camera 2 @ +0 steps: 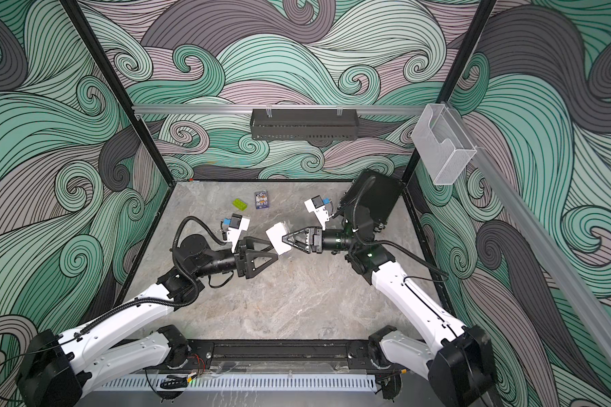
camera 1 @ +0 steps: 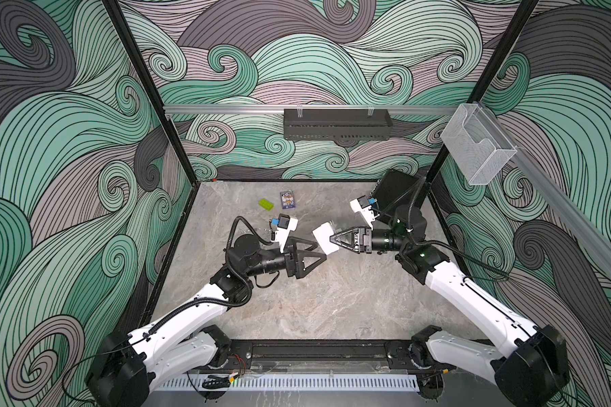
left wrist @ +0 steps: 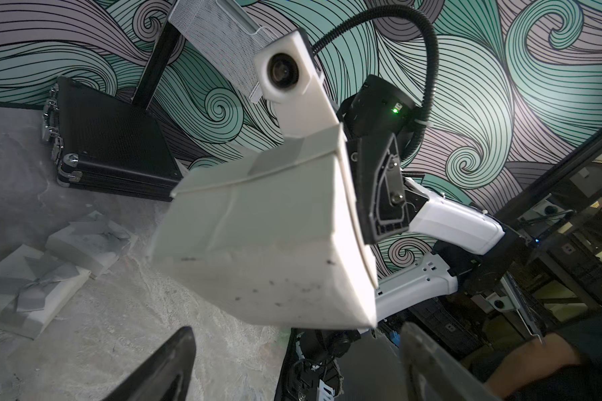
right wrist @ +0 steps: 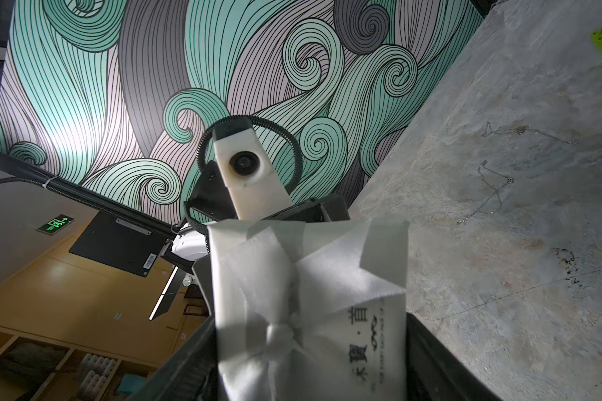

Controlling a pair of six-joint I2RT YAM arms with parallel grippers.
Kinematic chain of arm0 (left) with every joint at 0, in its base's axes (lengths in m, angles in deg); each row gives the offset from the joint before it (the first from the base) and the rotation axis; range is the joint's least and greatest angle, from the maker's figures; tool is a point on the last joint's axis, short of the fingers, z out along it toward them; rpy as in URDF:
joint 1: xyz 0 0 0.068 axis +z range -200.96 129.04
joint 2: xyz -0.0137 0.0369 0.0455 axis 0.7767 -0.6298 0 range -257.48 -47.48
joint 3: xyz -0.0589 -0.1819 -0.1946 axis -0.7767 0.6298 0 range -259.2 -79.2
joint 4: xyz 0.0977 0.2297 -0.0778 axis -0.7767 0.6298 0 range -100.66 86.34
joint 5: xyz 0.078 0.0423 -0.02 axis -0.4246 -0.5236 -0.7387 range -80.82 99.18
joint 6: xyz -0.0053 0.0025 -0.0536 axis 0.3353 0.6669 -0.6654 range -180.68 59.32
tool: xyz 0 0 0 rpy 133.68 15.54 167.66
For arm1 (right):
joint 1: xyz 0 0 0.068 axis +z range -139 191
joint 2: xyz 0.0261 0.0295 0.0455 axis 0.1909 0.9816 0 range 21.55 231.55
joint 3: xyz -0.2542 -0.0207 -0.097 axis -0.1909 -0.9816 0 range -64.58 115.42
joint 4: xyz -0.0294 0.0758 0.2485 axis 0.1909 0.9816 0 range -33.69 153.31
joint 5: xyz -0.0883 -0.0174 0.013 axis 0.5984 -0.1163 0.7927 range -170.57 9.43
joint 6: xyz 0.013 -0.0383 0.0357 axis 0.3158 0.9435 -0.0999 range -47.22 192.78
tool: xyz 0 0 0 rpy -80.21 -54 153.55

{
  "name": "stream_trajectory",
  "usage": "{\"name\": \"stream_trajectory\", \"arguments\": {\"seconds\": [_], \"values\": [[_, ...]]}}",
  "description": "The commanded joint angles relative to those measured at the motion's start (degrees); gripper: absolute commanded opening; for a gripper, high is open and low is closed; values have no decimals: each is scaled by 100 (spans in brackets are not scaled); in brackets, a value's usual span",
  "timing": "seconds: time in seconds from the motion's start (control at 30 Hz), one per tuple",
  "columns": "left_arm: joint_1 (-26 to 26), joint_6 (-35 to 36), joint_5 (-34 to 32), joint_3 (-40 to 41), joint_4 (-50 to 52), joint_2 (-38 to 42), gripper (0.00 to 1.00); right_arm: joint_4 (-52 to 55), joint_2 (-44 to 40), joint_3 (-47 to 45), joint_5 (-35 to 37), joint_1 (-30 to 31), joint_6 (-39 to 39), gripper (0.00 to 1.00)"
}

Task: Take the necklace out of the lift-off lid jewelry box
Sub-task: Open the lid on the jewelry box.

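Jewelry box (camera 1: 323, 239): a white box tied with a white ribbon is held in the air over the middle of the table (camera 1: 314, 310), tilted, and is seen in both top views.
Lid (right wrist: 313, 264): it is seated on the base, so the inside is hidden. A ribbon bow and a line of printed characters are shown on its top face in the right wrist view.
Box underside (left wrist: 258, 277): it is turned toward the left wrist camera and is marked with small dark specks.
Right gripper (camera 1: 333, 240): it is clamped on the jewelry box. In the right wrist view the box is seen filling the gap between the two dark fingers (right wrist: 442, 364).
Left gripper (camera 1: 320, 251): the jaws are spread wide with nothing between them. It is placed just beside the box's near edge; whether it touches cannot be told.
Necklace: nothing of the box's contents is visible. Two thin necklace chains (right wrist: 494, 187) are seen lying loose on the table in the right wrist view.
Gift boxes (left wrist: 84, 239): two more white ribboned boxes are laid side by side on the table.
Black case (camera 1: 394, 193): it is laid flat in the far right corner.
Green brick (camera 1: 266, 204): it is set near the back wall, just beside a card pack (camera 1: 287, 199).
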Motion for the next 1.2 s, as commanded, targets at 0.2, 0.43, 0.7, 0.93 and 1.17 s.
{"name": "stream_trajectory", "arguments": {"seconds": [0.2, 0.43, 0.7, 0.93, 1.17], "values": [[-45, -417, -124, -131, -853, -233, 90, -631, -112, -214, -224, 18, -189, 77], [-50, -560, -233, -86, -1096, -287, 90, -977, -100, -401, -276, 23, -311, 77], [-47, -723, -329, -125, -1249, -477, 79, -1257, -83, -491, -312, 61, -444, 78], [-48, -747, -342, -147, -1201, -483, 68, -1023, -90, -498, -149, 38, -236, 78], [-50, -357, -614, -124, -472, -131, 67, 883, -514, -130, 402, -225, 953, 78]]}}
